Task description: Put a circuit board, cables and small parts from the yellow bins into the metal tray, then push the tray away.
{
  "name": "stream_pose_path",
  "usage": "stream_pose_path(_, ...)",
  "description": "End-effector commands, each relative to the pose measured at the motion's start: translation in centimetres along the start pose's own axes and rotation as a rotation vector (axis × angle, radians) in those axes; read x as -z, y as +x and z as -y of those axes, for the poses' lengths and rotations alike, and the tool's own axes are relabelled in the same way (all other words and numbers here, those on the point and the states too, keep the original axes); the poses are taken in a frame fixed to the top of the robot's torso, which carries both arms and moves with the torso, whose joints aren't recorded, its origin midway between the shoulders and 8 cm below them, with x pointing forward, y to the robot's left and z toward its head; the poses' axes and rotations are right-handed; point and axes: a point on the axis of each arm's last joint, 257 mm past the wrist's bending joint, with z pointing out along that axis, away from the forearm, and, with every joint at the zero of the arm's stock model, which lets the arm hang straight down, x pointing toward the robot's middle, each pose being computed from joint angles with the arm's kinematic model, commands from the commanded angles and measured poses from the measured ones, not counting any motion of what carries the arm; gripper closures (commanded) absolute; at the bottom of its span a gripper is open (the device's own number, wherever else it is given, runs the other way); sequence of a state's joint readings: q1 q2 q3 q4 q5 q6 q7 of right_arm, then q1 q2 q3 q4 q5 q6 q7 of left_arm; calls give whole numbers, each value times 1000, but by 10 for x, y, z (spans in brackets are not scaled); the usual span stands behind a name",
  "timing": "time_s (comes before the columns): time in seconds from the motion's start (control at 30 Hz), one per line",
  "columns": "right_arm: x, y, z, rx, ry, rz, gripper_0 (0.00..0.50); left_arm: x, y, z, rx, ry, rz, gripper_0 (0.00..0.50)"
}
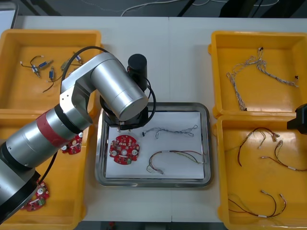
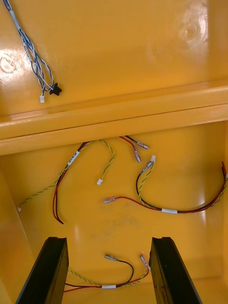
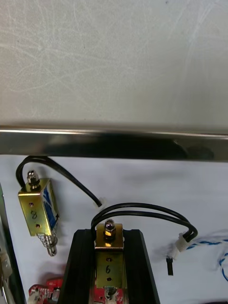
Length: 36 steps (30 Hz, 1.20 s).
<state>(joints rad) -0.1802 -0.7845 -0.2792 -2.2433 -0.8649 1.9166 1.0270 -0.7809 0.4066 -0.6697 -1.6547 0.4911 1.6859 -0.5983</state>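
My left gripper (image 3: pixel 109 235) is shut on a brass small metal part (image 3: pixel 109 249) with a looping black lead. It hangs just inside the far left corner of the metal tray (image 1: pixel 153 183), with the wrist hiding it from above. A second small metal part (image 3: pixel 39 213) lies on the tray's white lining beside the fingers. Also in the tray are a red circuit board (image 1: pixel 124 149), a blue and white cable (image 1: pixel 172 130) and a red and yellow cable (image 1: pixel 175 155). My right gripper (image 2: pixel 108 244) stands open over the near right bin.
The far left yellow bin (image 1: pixel 48 38) holds small metal parts (image 1: pixel 43 67). In the near left bin lie circuit boards (image 1: pixel 73 145). Blue and white cables (image 1: pixel 249 72) fill the far right bin, red and yellow cables (image 2: pixel 166 209) the near right one.
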Motion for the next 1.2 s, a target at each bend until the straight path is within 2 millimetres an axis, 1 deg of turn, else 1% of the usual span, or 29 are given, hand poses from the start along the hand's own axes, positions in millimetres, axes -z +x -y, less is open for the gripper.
stream_pose_path(0.03, 10, -4, 15, 27, 37, 18, 0, 11, -17, 28, -105, 33, 58, 500)
stream_pose_path(0.33, 10, -4, 15, 27, 37, 18, 0, 11, -17, 29, -115, 34, 58, 500)
stream_pose_path(0.37, 10, -4, 15, 27, 37, 18, 0, 10, -17, 28, -114, 32, 58, 487)
stream_pose_path(0.43, 10, -4, 15, 27, 37, 18, 0, 11, -17, 29, -114, 31, 61, 311)
stream_pose_path(0.47, 10, -4, 15, 27, 37, 18, 0, 11, -18, 28, -114, 30, 63, 274)
stream_pose_path(0.5, 10, -4, 15, 27, 37, 18, 0, 11, -19, 27, -112, 28, 65, 221)
stream_pose_path(0.53, 10, -4, 15, 27, 37, 18, 0, 11, -19, 27, -113, 27, 66, 183)
stream_pose_path(0.57, 10, -4, 15, 27, 37, 18, 0, 11, -19, 27, -111, 27, 66, 166)
stream_pose_path(0.6, 10, -4, 15, 27, 37, 18, 0, 11, -19, 27, -111, 25, 66, 128)
stream_pose_path(0.73, 10, -4, 15, 27, 37, 18, 0, 11, -19, 25, -111, 21, 66, 71)
stream_pose_path(0.87, 10, -4, 15, 27, 37, 18, 0, 16, -21, 22, -103, 20, 64, 48)
stream_pose_path(1.0, 10, -4, 15, 27, 37, 18, 0, 35, -22, 21, -101, 31, 44, 49)
stream_pose_path(1.03, 7, 1, 9, 42, 24, 2, 0, 42, -22, 20, -99, 38, 31, 51)
stream_pose_path(1.1, 8, 2, 5, 56, 12, -3, 0, 52, -21, 21, -101, 48, 22, 53)
stream_pose_path(1.13, 13, 0, 0, 79, 7, 10, 0, 59, -22, 19, -101, 52, 15, 54)
stream_pose_path(1.2, 16, 0, -1, 100, 15, 19, 0, 67, -22, 17, -98, 58, 4, 53)
